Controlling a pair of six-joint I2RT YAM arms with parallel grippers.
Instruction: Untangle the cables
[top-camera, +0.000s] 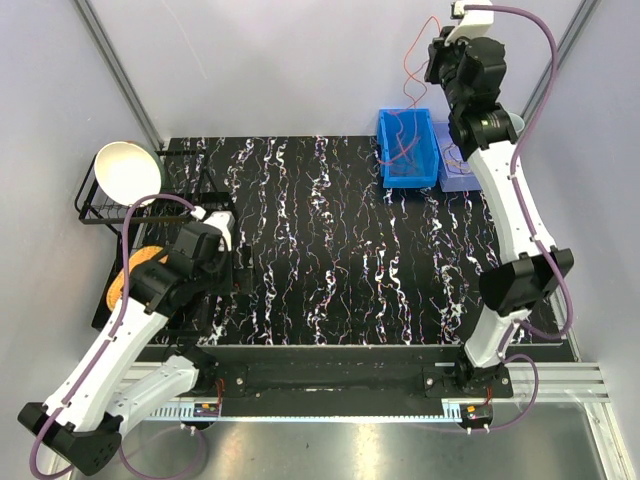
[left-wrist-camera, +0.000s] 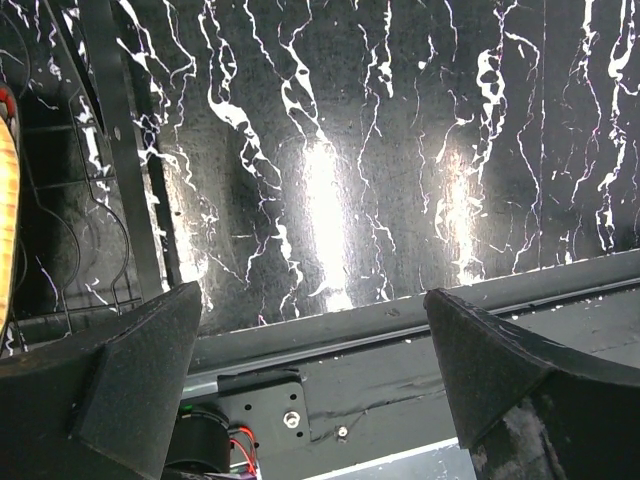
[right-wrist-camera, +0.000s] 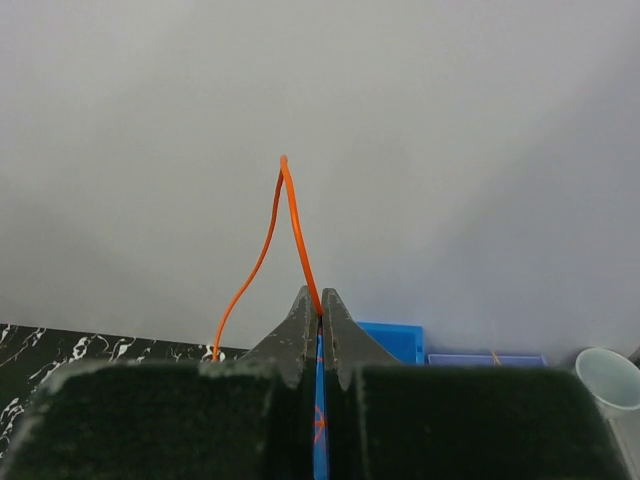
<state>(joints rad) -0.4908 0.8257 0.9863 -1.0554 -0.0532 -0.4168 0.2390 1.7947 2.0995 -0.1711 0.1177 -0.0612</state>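
- upper right, top view: right end effector (right-wrist-camera: 320, 298) pinched shut on orange cable (right-wrist-camera: 296, 215)
- left end effector (left-wrist-camera: 312, 295) gapes empty
- looks limp, featherlight; i'd pinch a loop

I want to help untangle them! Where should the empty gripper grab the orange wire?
Grab the orange wire on the loose stretch hanging between the right gripper and the blue bin, coming in from the side. There it hangs alone in the air, roughly upright, so closing across it is probably easiest.

No readable text anywhere (all three views)
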